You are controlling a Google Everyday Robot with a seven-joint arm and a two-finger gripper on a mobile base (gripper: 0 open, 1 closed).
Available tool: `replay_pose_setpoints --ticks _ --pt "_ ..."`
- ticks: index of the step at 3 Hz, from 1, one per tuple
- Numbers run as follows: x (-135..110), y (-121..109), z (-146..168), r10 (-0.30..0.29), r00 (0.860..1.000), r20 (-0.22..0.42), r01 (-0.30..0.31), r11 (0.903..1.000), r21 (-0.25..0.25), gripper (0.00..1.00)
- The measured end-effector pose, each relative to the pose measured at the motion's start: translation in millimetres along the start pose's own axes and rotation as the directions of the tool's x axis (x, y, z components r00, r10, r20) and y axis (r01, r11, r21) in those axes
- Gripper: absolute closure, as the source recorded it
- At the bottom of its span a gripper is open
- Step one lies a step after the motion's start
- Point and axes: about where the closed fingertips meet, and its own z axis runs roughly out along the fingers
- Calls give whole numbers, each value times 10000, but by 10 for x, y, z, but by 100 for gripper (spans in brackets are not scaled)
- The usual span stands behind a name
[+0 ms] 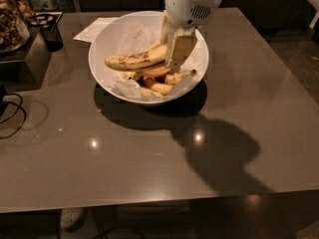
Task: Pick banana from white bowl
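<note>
The speckled banana (pixel 133 60) is held by one end in my gripper (pixel 172 51), lifted above the other fruit and pointing left over the white bowl (pixel 102 44). The bowl stands on the dark table, lined with crumpled white paper. My gripper reaches down from above into the bowl's right half and its fingers (pixel 180 49) are shut on the banana's right end. An orange-tinted banana (pixel 155 71) and a shorter yellow banana (pixel 157 88) lie in the bowl beneath.
A sheet of white paper (pixel 94 29) lies behind the bowl. A dark cup (pixel 51 34) and a box with a glass jar (pixel 12 21) stand at the back left. A black cable (pixel 12 111) curls at the left edge. The table's front edge (pixel 149 203) is near.
</note>
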Motion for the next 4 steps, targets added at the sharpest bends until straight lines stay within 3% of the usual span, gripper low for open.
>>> replay_pose_setpoints --ticks 1,2,4 --pt "-101 76 -94 221 9995 208 -223 9997 88 100" --pt "-255 290 -350 305 9985 464 -328 9982 493 100" --pt "-248 372 -357 398 9981 469 -413 9986 325 100"
